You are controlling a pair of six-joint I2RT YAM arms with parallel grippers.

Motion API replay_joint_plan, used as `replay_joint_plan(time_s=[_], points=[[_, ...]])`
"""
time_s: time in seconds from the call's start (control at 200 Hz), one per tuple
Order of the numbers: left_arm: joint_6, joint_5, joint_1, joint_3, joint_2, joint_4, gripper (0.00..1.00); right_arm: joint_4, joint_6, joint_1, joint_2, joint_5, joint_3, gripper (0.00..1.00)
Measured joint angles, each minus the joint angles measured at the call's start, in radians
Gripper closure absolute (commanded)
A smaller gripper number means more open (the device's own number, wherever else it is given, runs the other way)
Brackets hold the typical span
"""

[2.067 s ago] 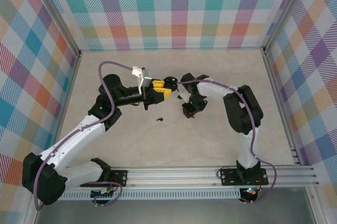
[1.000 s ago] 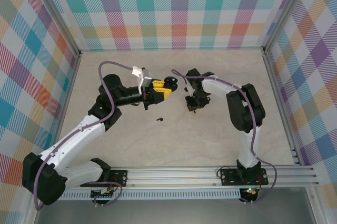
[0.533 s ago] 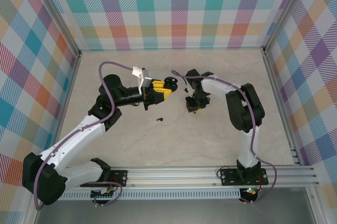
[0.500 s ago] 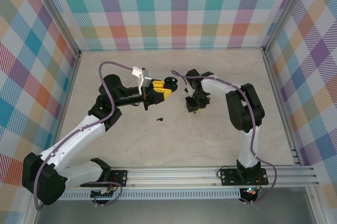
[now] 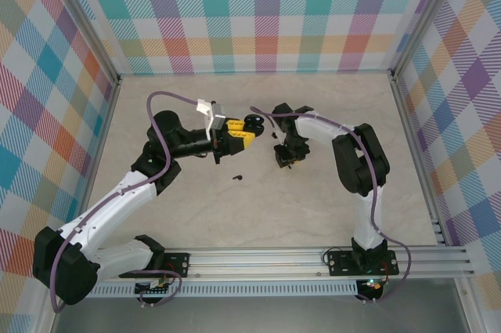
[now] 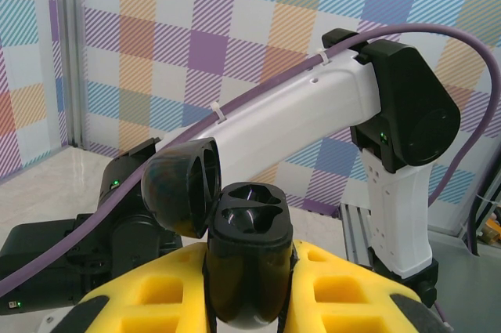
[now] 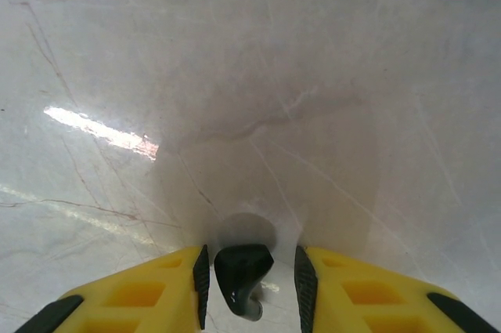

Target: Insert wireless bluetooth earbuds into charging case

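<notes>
My left gripper (image 6: 250,274) is shut on the black charging case (image 6: 249,223), held upright between its yellow fingers (image 6: 344,286). The case's round lid (image 6: 180,188) hangs open to the left and both sockets look empty. From above, the case (image 5: 252,122) sits at mid-table beyond the left gripper (image 5: 237,134). My right gripper (image 7: 250,270) points down at the table, jaws a little apart. A black earbud (image 7: 241,270) lies between the pads with a gap on each side. From above, the right gripper (image 5: 283,157) is just right of the case. A second black earbud (image 5: 237,179) lies on the table nearer me.
The pale marble table (image 5: 313,208) is walled by checked panels (image 5: 258,12) on three sides. An aluminium rail (image 5: 313,258) with both arm bases runs along the near edge. The right arm's white link (image 6: 313,106) crosses behind the case.
The right gripper shifted slightly away from the near edge two seconds ago, then stayed put. Its jaws have parted a little around the earbud. The left arm and the case have not moved.
</notes>
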Motion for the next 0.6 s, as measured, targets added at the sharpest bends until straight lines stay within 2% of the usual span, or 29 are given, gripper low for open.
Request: replay_joint_plan(time_s=[0.39,0.605], points=[[0.000,0.000,0.000,0.000,0.000,0.000,0.83,-0.005,-0.014,0.006,0.013,0.018,0.021,0.69],[0.000,0.000,0.000,0.000,0.000,0.000,0.83,-0.001,-0.014,0.009,0.018,0.022,0.029,0.76]])
